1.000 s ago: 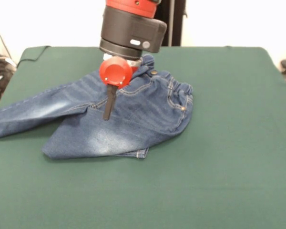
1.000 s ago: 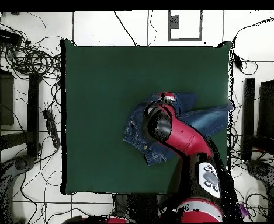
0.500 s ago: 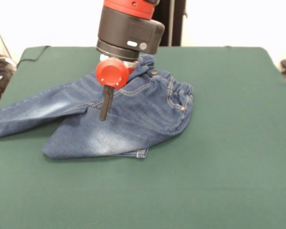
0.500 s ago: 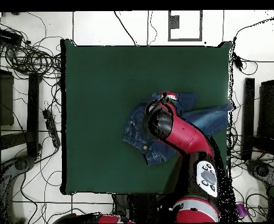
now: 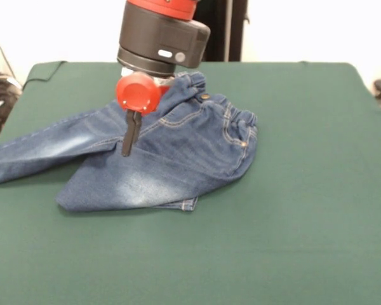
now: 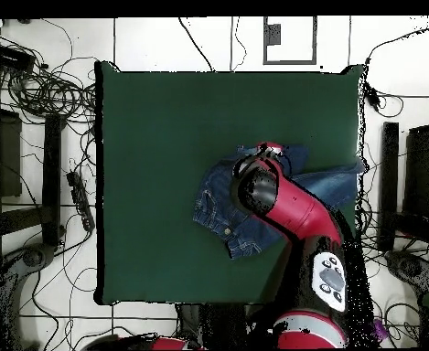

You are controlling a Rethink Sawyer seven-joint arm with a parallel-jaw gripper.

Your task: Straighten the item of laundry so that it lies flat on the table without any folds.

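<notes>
The item of laundry (image 5: pixel 184 159) is a small pair of blue jeans, crumpled left of the middle of the green table (image 5: pixel 292 222). Its waistband bunches up at the right. One leg stretches to the table's left edge, and the other is folded under, with its cuff near the front. My gripper (image 5: pixel 127 146) hangs below the red wrist cap, over the crotch area of the jeans, and holds nothing I can make out. In the overhead view the arm covers the middle of the jeans (image 6: pixel 216 215), which lie on the table (image 6: pixel 163 137), and hides the gripper.
Cables (image 6: pixel 44 91) and black equipment (image 6: pixel 5 155) lie on the floor around the table. In the overhead view one leg (image 6: pixel 341 183) reaches the table's right edge.
The arm has shifted left in the front view, carrying the gripper from the seat of the jeans toward the crotch. The jeans have not moved.
</notes>
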